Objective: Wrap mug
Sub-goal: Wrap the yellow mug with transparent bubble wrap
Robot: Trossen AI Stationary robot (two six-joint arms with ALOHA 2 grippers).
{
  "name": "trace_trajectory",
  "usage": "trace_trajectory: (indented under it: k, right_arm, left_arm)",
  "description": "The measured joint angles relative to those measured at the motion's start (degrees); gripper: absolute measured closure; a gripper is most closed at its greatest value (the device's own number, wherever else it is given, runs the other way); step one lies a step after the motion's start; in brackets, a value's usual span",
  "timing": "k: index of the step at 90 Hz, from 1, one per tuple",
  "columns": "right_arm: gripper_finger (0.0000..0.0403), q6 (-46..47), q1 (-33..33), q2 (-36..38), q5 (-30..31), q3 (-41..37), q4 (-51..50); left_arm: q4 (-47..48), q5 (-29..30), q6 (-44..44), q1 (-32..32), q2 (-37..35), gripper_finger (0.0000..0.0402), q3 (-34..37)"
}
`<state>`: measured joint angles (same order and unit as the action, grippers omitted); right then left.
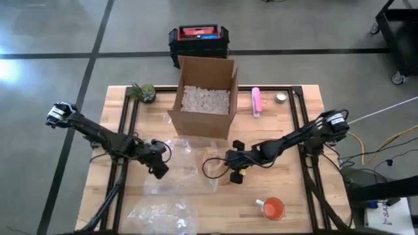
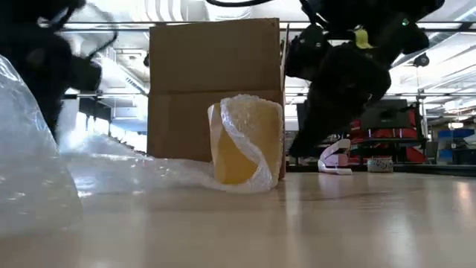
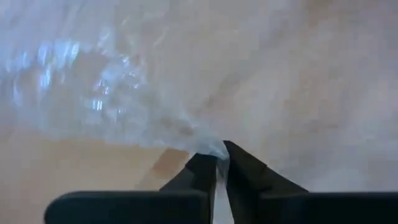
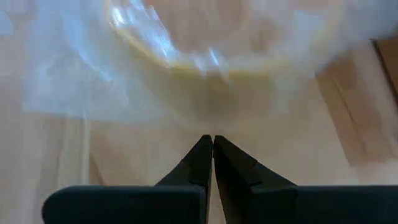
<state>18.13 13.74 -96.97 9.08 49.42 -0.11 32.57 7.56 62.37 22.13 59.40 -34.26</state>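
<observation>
Because the left jaws [image 3: 216,163] are clenched on the bubble wrap [image 3: 124,81] and the right jaws [image 4: 212,149] are closed empty, the half-covered mug [image 2: 245,141], standing on the worktop [image 2: 297,223] before the box [image 2: 216,82], may tip if the sheet is pulled.

The left dark six-joint arm reached inward from the desk's left edge, its two-finger pincer [image 1: 159,167] low near the desk's middle, fingers [image 3: 202,171] pinched together on a thin clear film. The right dark arm stretched inward from the right edge, its pincer [image 1: 232,160] low by the centre, fingers [image 4: 202,158] pressed closed against each other.
</observation>
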Motion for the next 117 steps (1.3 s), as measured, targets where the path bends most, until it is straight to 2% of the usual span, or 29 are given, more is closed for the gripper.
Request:
trace_trajectory:
  k: [13,27,38,66,89,104,117]
  right_arm:
    - [0.0401,-1.2,0.0,-0.8,0.0,1.1,0.1]
    - [0.0400,-2.6,0.0,-1.0,0.0,2.3,0.8]
    - [0.0401,-3.0,0.0,-1.1,0.0,2.5,0.9]
    - [0.0401,-3.2,0.0,-1.1,0.0,2.5,1.1]
    - [0.0401,-7.7,0.3,5.9,0.0,6.8,-10.6]
    - [0.0401,-10.4,0.2,8.5,2.0,7.7,-5.2]
    - [0.0401,-11.4,-0.4,5.1,4.5,7.5,-3.8]
  left_arm:
    - [-5.6,6.1,-7.3,0.0,1.0,0.0398,-5.5]
    - [-23.3,7.0,-21.5,-0.9,4.5,0.0400,-7.2]
    - [-35.9,7.0,-28.1,-2.4,9.8,0.0401,-7.4]
    - [-58.9,6.7,-32.6,-7.8,28.0,0.0401,-7.4]
    - [-60.2,4.3,-31.9,-8.4,38.2,0.0402,-11.7]
    - [-58.7,3.8,-33.8,-8.4,40.3,0.0402,-14.8]
    - [-57.8,3.5,-34.2,-8.4,40.1,0.0402,-15.4]
